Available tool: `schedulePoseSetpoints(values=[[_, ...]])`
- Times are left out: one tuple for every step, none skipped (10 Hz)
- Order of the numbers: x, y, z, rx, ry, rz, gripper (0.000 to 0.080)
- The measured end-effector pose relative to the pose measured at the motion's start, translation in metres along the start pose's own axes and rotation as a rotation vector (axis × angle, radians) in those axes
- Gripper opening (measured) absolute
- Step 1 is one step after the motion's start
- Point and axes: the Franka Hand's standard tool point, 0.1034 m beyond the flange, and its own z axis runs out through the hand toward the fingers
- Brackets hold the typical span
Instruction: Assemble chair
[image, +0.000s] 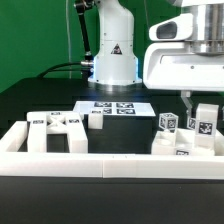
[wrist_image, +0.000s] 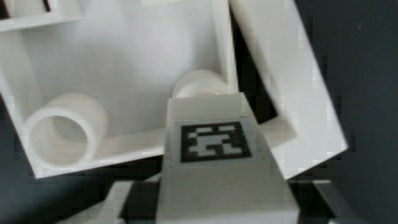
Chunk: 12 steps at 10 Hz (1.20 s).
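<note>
Leg (wrist_image: 215, 140) clamped in the hand (wrist_image: 217, 197), poised over the seat panel (wrist_image: 125, 60).
The chair parts lie at the exterior view's left and right on the dark tabletop (image: 40, 98), behind the white border rail (image: 110, 165). In the wrist view the tagged leg is gripped between both fingers, with a round socket (wrist_image: 210, 82) just past its tip. The arm should probably centre the leg's end over that socket, hold it square to the panel, and press down slowly. A tilted entry may jam or push the loose panel aside.
</note>
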Motion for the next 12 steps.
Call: schedulePoseSetpoints(values=[[0.005, 0.006, -0.001, -0.014, 0.015, 0.099, 0.0295], [0.008, 0.011, -0.002, -0.026, 0.024, 0.163, 0.0295], [0.012, 0.016, -0.003, -0.037, 0.035, 0.263, 0.0297], [0.016, 0.021, -0.004, -0.046, 0.047, 0.347, 0.0297], [0.018, 0.023, -0.005, -0.049, 0.052, 0.37, 0.0297], [0.019, 0.025, -0.004, -0.051, 0.055, 0.396, 0.0297], [0.02, 0.026, -0.005, -0.051, 0.057, 0.406, 0.0297], [0.02, 0.026, -0.004, -0.051, 0.056, 0.397, 0.0297], [0.02, 0.026, -0.004, -0.052, 0.055, 0.361, 0.0383], [0.02, 0.025, -0.005, -0.051, 0.055, 0.321, 0.0567], [0.02, 0.024, -0.005, -0.055, 0.055, 0.231, 0.0567], [0.018, 0.022, -0.005, -0.058, 0.051, 0.112, 0.0633]])
